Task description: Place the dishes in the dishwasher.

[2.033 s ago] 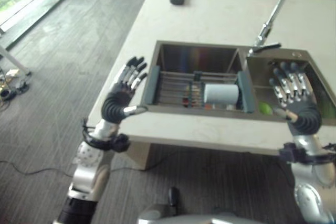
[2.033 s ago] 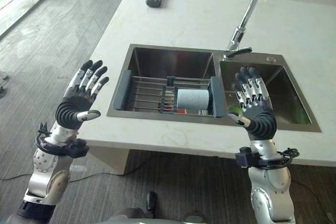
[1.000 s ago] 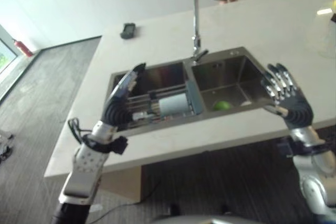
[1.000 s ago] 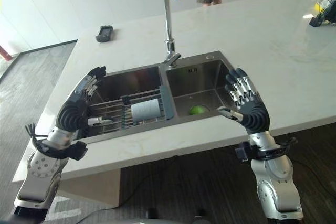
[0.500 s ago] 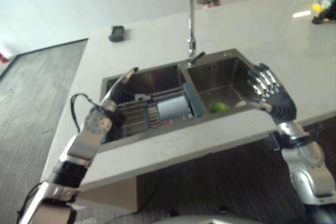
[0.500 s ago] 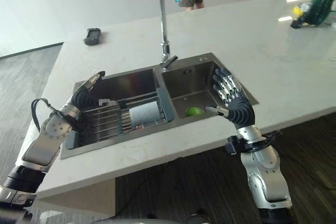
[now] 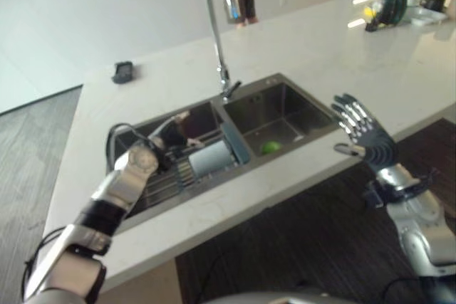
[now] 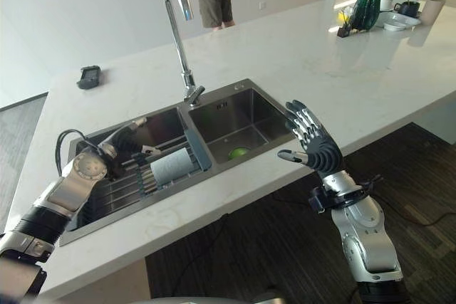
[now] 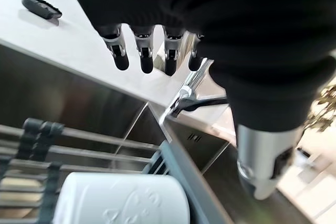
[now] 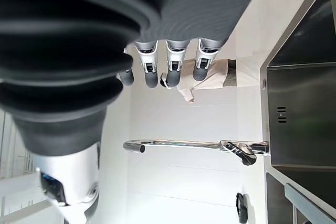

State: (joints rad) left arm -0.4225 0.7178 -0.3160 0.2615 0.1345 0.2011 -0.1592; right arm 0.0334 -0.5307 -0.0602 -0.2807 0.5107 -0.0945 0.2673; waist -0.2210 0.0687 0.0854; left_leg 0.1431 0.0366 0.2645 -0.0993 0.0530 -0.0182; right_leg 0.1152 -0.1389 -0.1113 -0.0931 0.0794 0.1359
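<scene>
The sink's (image 8: 246, 92) left basin holds a wire rack (image 8: 125, 176) with a white cup (image 8: 169, 165) lying on its side, long axis along the rack. The right basin holds a green ball (image 8: 238, 153). My left hand (image 8: 127, 139) hovers over the rack, fingers straight; my right hand (image 8: 313, 145) is spread, empty, right of the sink.

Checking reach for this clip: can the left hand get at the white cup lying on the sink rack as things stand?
Probably yes. The left hand hangs open over the left basin, just beside the white cup on the rack, with nothing between them. The right hand is off past the counter edge, out of the way.
</scene>
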